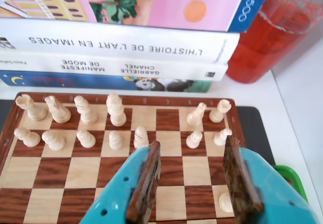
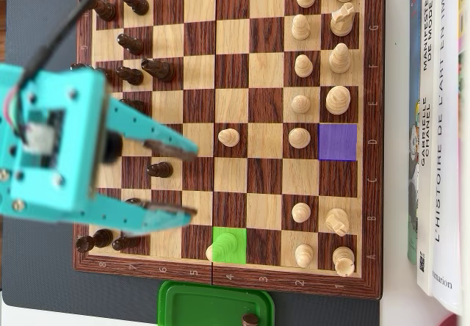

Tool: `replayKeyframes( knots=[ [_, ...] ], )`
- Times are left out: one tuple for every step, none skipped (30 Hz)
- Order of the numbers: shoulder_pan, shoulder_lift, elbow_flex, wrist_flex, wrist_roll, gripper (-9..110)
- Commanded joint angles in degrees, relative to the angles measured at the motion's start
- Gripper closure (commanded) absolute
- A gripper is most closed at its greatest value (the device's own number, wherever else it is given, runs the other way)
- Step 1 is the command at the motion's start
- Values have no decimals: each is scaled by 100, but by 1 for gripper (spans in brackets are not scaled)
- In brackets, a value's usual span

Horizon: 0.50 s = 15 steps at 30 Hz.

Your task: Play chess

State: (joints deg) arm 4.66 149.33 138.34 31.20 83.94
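A wooden chessboard (image 2: 231,91) lies flat, with dark pieces (image 2: 132,43) on the left and white pieces (image 2: 338,100) on the right in the overhead view. My teal gripper (image 2: 193,180) hovers over the dark side, open, with nothing between its fingers. One white pawn (image 2: 229,136) stands advanced near mid-board. One square is marked purple (image 2: 338,142) and another green (image 2: 233,239), with a white piece (image 2: 211,252) at the green one's edge. In the wrist view the gripper (image 1: 193,143) faces the white rows (image 1: 116,109), and that white piece (image 1: 225,202) sits beside the right finger (image 1: 239,176).
A green container (image 2: 198,300) holding a dark piece (image 2: 251,319) sits against the board's bottom edge in the overhead view. Stacked books (image 1: 121,45) and a red translucent jug (image 1: 272,37) stand beyond the white side. A dark mat (image 2: 40,17) lies under the board.
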Motion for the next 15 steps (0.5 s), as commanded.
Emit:
replayKeyframes(
  knots=[
    [-79,466,413,-791,26,83],
    [-114,580,554,-1037,26,83],
    [-141,703,686,-1301,26,83],
    [-158,817,835,-1564,26,83],
    [-167,932,967,-1837,26,83],
    [-193,1055,1116,-2127,26,83],
    [-246,1169,1292,-2426,35,83],
    [-281,1274,1468,-2725,70,83],
    [-308,1397,1644,-2997,193,83],
    [-360,1529,1846,-3287,343,83],
    [-413,1661,2048,-3586,457,83],
    [-457,1802,2241,-3858,510,83],
    [-483,1934,2408,-4140,519,83],
    [-519,2083,2566,-4395,519,83],
    [-545,2232,2716,-4597,536,83]
  ],
)
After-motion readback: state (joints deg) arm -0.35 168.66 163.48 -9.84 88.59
